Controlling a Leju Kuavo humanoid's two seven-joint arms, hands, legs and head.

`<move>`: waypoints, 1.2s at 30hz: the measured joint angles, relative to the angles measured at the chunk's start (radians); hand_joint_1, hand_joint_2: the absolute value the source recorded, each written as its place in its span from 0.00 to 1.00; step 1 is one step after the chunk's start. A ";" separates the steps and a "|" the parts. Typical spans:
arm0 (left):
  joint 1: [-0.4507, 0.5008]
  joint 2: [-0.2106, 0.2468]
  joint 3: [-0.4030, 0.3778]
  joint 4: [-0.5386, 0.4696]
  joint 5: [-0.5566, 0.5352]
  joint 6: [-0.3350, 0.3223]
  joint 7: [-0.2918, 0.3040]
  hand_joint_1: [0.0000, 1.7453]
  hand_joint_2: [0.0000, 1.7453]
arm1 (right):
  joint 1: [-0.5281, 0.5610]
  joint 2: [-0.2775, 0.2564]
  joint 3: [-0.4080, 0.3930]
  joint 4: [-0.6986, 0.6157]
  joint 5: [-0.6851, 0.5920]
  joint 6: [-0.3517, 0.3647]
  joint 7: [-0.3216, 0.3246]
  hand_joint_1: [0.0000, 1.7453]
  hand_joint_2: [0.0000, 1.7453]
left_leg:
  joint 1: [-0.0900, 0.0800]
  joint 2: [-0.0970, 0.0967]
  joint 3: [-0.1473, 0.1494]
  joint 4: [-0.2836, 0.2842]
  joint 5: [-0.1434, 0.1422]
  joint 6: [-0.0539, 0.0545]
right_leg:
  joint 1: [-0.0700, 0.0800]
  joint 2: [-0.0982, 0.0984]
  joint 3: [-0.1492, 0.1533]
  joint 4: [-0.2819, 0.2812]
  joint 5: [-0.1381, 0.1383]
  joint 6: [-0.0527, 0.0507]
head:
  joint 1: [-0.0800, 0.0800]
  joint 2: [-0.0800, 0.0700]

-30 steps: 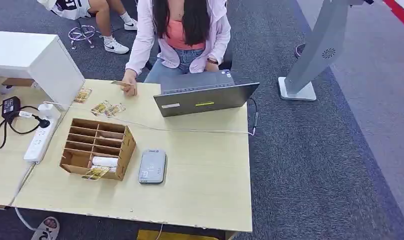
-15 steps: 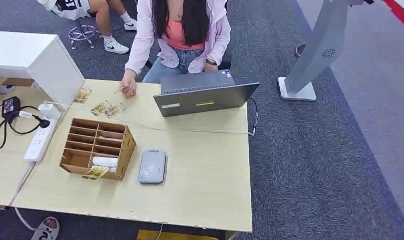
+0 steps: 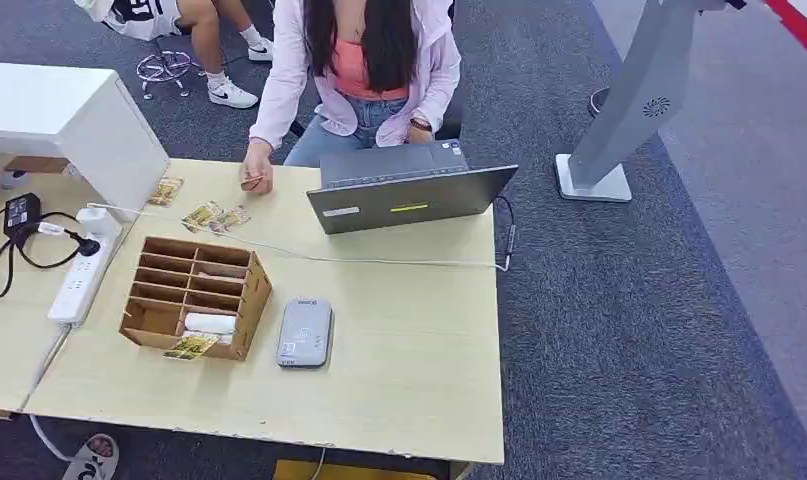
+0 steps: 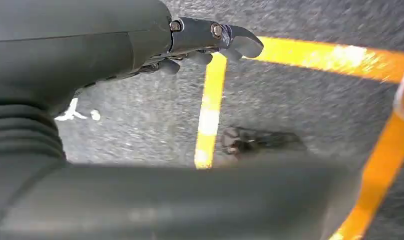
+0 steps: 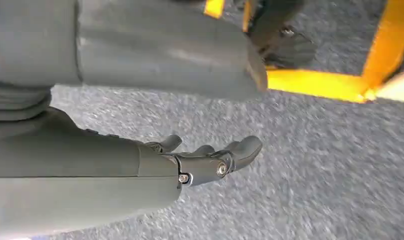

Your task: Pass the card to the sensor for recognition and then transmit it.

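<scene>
My left hand (image 4: 139, 50) and right hand (image 5: 154, 165) hang empty, fingers loosely apart, while cards lie on the desk near the woman.

Place: I see an office or test room.
Signs: grey carpet (image 3: 619, 300), wooden desk (image 3: 409, 380), laptop (image 3: 409, 195), power strip (image 3: 77, 282).
</scene>
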 joint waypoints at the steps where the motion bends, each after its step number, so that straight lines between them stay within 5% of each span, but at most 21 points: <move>1: -0.006 -0.001 0.027 0.000 -0.005 -0.004 -0.005 0.00 0.00 | -0.006 0.003 -0.014 0.003 0.016 -0.003 -0.006 0.00 0.00 | 0.000 0.000 0.000 0.000 0.000 0.000 | 0.000 0.000 0.000 0.000 0.000 0.000 | 0.000 0.000; 6: -0.036 -0.008 0.152 0.008 -0.028 -0.026 -0.035 0.00 0.00 | -0.035 0.014 -0.092 0.017 0.095 -0.030 -0.041 0.00 0.00 | 0.000 0.000 0.000 0.000 0.000 0.000 | 0.000 0.000 0.000 0.000 0.000 0.000 | 0.000 0.000; 7: -0.042 -0.009 0.171 0.009 -0.032 -0.031 -0.045 0.00 1.00 | -0.040 0.016 -0.106 0.020 0.111 -0.035 -0.048 0.00 0.00 | 0.000 0.000 0.000 0.000 0.000 0.000 | 0.000 0.000 0.000 0.000 0.000 0.000 | 0.000 0.000; 15: -0.101 -0.020 0.357 0.013 -0.077 -0.088 -0.142 0.00 1.00 | -0.066 0.034 -0.232 0.055 0.255 -0.095 -0.058 0.00 0.00 | 0.000 0.000 0.000 0.000 0.000 0.000 | 0.000 0.000 0.000 0.000 0.000 0.000 | 0.000 0.000; 22: -0.144 -0.038 0.473 -0.021 -0.096 -0.171 -0.237 0.00 1.00 | -0.080 0.058 -0.329 0.086 0.379 -0.142 0.043 0.00 0.00 | 0.000 0.000 0.000 0.000 0.001 -0.001 | 0.000 0.000 0.000 0.000 0.000 0.000 | 0.000 0.000; 36: -0.103 -0.119 0.489 -0.411 -0.019 -0.260 -0.286 0.00 1.00 | -0.093 0.101 -0.444 0.122 0.519 -0.174 0.214 0.00 0.00 | 0.000 0.000 0.000 0.000 0.001 -0.001 | 0.000 0.000 0.000 0.000 0.000 -0.001 | 0.000 0.000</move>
